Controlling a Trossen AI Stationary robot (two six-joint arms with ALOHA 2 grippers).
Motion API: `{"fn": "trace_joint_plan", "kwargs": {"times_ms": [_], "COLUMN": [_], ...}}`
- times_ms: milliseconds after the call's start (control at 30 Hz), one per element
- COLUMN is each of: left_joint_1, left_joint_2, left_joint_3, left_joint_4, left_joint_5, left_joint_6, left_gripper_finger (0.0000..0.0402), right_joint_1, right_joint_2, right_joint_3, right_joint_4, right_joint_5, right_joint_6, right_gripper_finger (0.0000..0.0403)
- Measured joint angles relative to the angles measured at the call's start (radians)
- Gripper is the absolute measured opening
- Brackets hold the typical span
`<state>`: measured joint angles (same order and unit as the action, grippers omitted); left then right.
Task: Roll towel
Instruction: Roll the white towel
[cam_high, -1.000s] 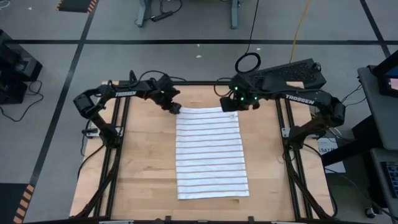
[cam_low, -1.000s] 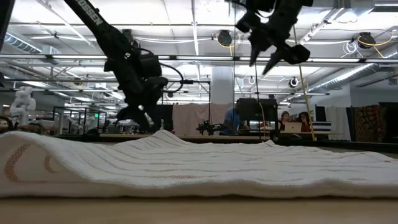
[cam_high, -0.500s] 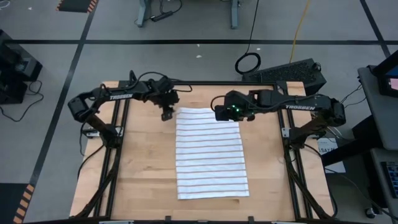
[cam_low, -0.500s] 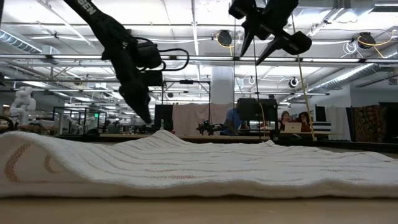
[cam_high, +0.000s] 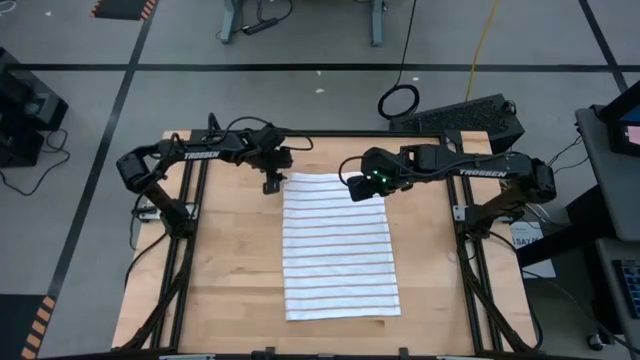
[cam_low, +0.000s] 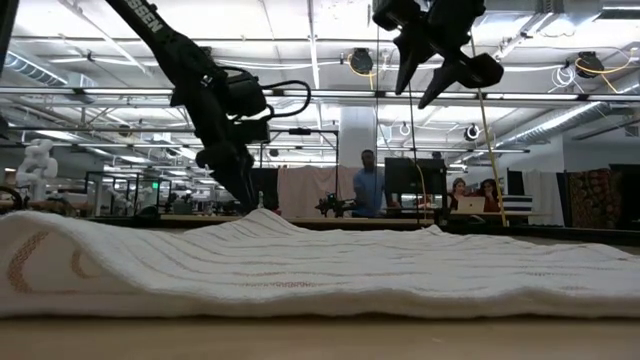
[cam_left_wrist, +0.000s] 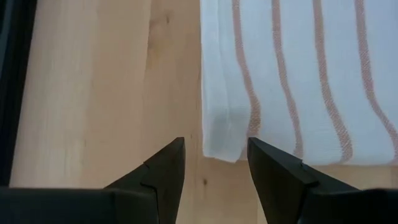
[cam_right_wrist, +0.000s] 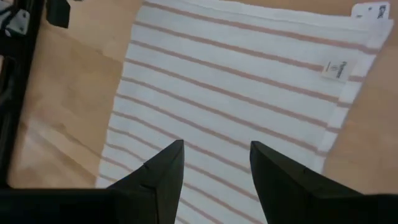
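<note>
— While you look down on the counter (cam_high: 230, 280), where does the towel (cam_high: 338, 245) lie?
— Flat and unrolled along its middle.
— And your claws?
— Your left claw (cam_high: 272, 183) hangs just off one far corner, your right claw (cam_high: 357, 188) above the other; both part-open, holding nothing.

A light wooden desk (cam_high: 230, 270) with a black frame along its edges carries one thing. The striped white towel (cam_high: 335, 245) lies spread flat on it, running from near the far edge toward the near edge, slightly right of centre.
</note>
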<state>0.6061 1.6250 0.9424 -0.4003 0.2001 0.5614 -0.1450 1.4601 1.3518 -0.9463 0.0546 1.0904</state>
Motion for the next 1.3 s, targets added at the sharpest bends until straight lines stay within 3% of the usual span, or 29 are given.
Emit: {"fn": "trace_joint_plan", "kwargs": {"times_ms": [233, 567, 833, 967, 1133, 1300], "left_joint_1": [-0.012, -0.024, 0.002, 0.021, 0.035, 0.049], "left_joint_2": [0.054, 0.067, 0.062, 0.042, 0.026, -0.001], "left_joint_3": [0.000, -0.001, 0.007, 0.016, 0.016, 0.016], "left_joint_4": [-0.013, 0.114, 0.027, -0.015, -0.118, -0.218], "left_joint_5": [-0.011, -0.165, -0.297, -0.256, -0.117, 0.028], "left_joint_6": [-0.004, -0.004, -0.087, -0.161, -0.133, -0.215], "left_gripper_finger": [0.0179, 0.0179, 0.0179, 0.0179, 0.0179, 0.0179], "right_joint_1": [-0.026, -0.026, -0.026, -0.026, -0.026, -0.026], "right_joint_2": [0.000, 0.000, 0.000, 0.000, 0.000, 0.000], "right_joint_3": [0.000, 0.000, 0.000, 0.000, 0.000, 0.000], "right_joint_4": [-0.027, -0.035, -0.044, -0.044, -0.044, -0.053], "right_joint_5": [-0.001, -0.004, -0.007, -0.006, -0.003, -0.003], "right_joint_6": [-0.053, -0.067, -0.082, -0.082, -0.090, -0.090], "right_gripper_finger": [0.0173, 0.0173, 0.0173, 0.0173, 0.0173, 0.0173]}}
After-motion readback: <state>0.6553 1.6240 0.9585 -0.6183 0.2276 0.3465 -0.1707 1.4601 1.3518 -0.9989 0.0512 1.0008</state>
